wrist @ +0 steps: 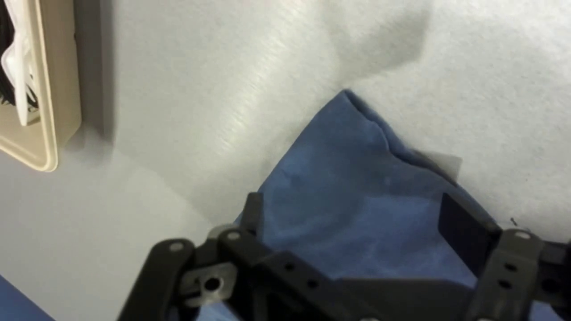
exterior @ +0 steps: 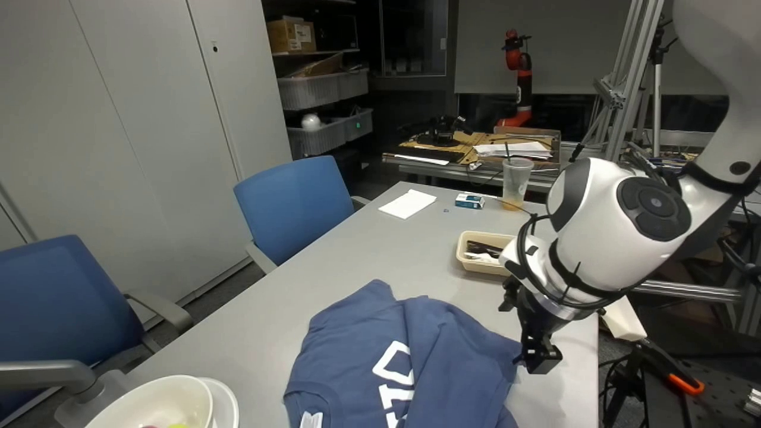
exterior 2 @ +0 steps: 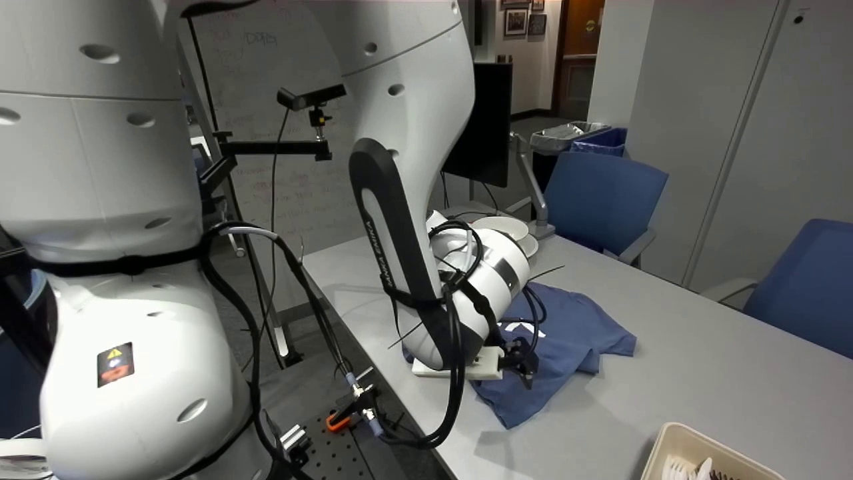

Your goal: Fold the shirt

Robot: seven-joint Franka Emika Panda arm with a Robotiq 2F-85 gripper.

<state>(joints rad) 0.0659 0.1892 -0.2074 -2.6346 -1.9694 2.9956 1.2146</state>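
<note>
The slate-blue shirt (exterior: 351,345) lies on the table in both exterior views, its white lettering (exterior: 395,380) partly covered by a flap of cloth on the side nearer the arm. My gripper (exterior: 516,333) hangs at that side of the shirt, close over its edge. In the wrist view a pointed corner of the shirt (wrist: 348,178) spreads beneath and between the black fingers. The jaws of my gripper (wrist: 351,207) are wide apart and open, with no cloth pinched. Whether the fingertips touch the cloth cannot be told. The arm hides part of the shirt (exterior 2: 573,333) in an exterior view.
A cream tray (exterior: 475,267) of plastic cutlery stands beyond the gripper. A cup (exterior: 516,181), a small box (exterior: 469,201) and white paper (exterior: 408,204) sit at one table end. A white bowl (exterior: 178,392) on a plate (exterior: 227,404) stands at the opposite end. Chairs line the long side.
</note>
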